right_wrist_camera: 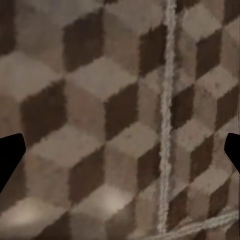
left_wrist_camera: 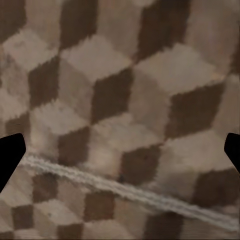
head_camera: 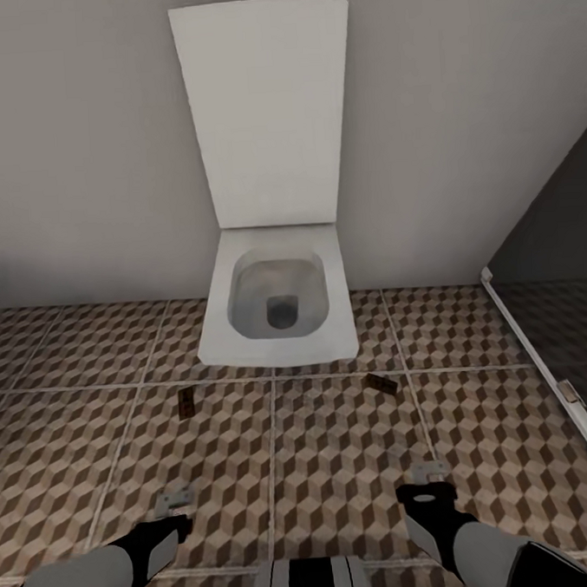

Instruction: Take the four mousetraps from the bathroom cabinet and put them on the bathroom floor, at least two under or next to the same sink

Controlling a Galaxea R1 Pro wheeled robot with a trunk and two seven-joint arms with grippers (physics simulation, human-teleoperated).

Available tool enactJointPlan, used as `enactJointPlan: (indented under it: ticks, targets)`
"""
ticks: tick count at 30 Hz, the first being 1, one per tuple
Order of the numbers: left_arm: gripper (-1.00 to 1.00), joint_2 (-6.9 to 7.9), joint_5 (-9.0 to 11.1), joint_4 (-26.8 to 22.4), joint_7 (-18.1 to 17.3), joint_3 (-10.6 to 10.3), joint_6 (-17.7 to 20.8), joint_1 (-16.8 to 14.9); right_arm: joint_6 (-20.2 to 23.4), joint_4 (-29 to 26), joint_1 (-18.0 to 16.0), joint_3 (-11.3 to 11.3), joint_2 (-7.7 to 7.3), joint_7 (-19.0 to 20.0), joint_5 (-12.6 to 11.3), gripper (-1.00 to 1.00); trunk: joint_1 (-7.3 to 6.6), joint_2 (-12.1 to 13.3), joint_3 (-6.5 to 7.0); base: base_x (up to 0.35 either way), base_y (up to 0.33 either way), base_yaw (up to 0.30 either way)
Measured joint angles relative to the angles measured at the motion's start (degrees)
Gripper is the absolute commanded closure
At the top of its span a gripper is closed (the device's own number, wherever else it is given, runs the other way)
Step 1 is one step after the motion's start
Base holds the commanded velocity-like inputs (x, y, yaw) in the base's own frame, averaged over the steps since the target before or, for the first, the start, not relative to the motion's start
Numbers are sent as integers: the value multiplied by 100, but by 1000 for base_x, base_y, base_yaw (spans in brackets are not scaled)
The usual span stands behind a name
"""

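Note:
Two mousetraps lie on the cube-patterned bathroom floor in front of a white square toilet: a dark brown one at the left and another at the right. My left gripper hangs low over the tiles at the head view's lower left, and my right gripper at the lower right. Both are open and empty, well short of the traps. In each wrist view the black fingertips stand wide apart over bare tile. The cabinet and the sink are out of view.
The toilet's lid stands up against a grey wall. A dark glass shower panel with a white frame runs along the right side. Pale grout lines cross the tiles under both grippers.

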Motion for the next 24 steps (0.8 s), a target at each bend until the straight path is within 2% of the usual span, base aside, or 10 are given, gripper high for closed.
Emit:
enactJointPlan:
  ticks: [10,19,24]
  targets:
    - [-100,-8,6,-64,-30,-2,-120,405,-704,6,353,-2,-8,-3,169,-100,-26,13,221,0,0,0]
    - [-100,-8,10,-197,-33,-9,-237,720,-836,6,625,-2,-11,0,437,-100,-49,26,421,0,0,0]
    - [-100,-9,6,-281,-34,-7,-299,818,-850,6,711,-2,-12,9,506,-100,-62,32,532,0,0,0]
